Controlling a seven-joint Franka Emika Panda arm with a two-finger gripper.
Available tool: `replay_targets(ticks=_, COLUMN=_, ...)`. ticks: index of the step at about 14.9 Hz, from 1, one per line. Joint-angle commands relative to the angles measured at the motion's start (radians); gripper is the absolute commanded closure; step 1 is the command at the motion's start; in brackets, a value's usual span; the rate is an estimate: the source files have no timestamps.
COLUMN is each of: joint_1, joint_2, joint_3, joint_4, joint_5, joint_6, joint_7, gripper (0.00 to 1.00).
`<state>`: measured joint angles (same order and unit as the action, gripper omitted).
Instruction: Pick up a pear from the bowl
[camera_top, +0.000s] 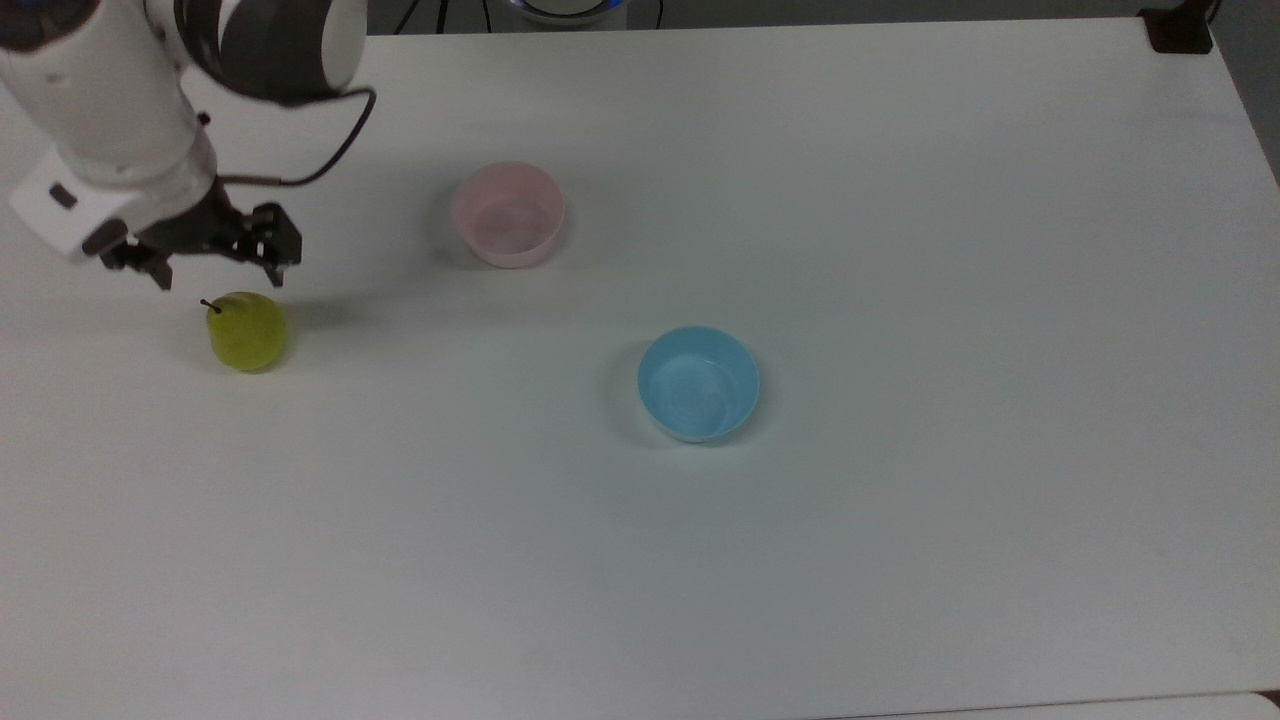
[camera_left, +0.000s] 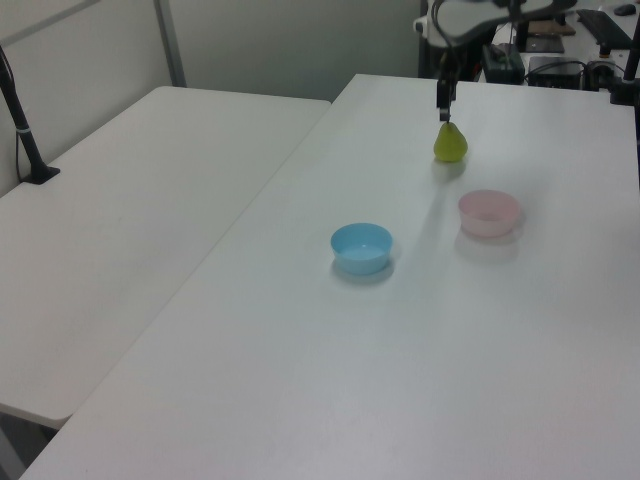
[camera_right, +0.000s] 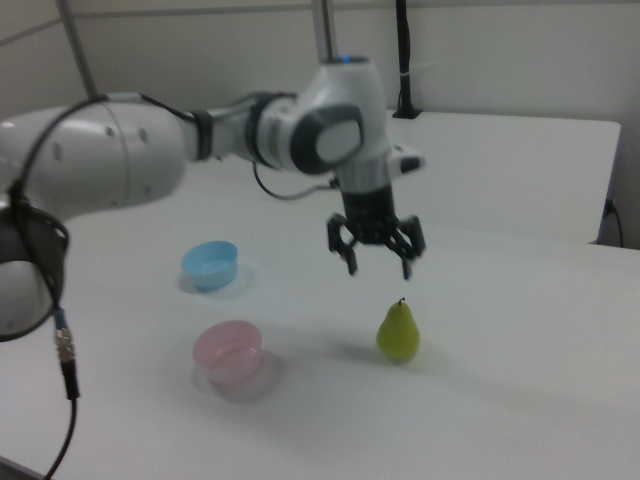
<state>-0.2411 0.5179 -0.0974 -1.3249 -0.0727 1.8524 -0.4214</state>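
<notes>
Pear: my small yellow-green pear (camera_top: 247, 331) looks smooth, faintly glossy.
Bowls: pale pink round plastic bowl (camera_top: 508, 214) and light blue plastic bowl (camera_top: 699, 383), smooth, semi-matt.
Table: white tabletop (camera_top: 900, 250), matt, smooth.

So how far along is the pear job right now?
It looks essentially done. The pear stands upright on the white table, out of the pink bowl, which sits empty. The gripper hangs open above the pear, holding nothing. The light blue bowl is empty too. Nothing obvious remains except perhaps moving the arm away.
</notes>
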Motion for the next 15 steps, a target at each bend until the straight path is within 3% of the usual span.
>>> replay_targets(ticks=1, joint_1=0.057, joint_2=-0.203, joint_3=0.021, joint_4=-0.074, joint_5=0.002, joint_6=-0.143, joint_7=0.104, gripper=0.0)
replay_targets(ticks=6, joint_1=0.14, joint_2=-0.399, joint_3=0.021, joint_4=-0.114, joint_5=0.066, joint_6=-0.357, joint_7=0.184, gripper=0.0)
replay_targets(ticks=8, joint_1=0.196, joint_2=-0.464, joint_3=0.007, joint_4=-0.175, joint_5=0.119, joint_6=-0.346, joint_7=0.24, gripper=0.0)
replay_targets(ticks=12, joint_1=0.296, joint_2=-0.562, joint_3=0.005, joint_4=-0.345, joint_5=0.123, joint_6=-0.21, joint_7=0.254, gripper=0.0)
replay_targets(ticks=15, joint_1=0.336, joint_2=-0.539, joint_3=0.005, joint_4=-0.349, joint_5=0.125, joint_6=-0.156, joint_7=0.263, gripper=0.0)
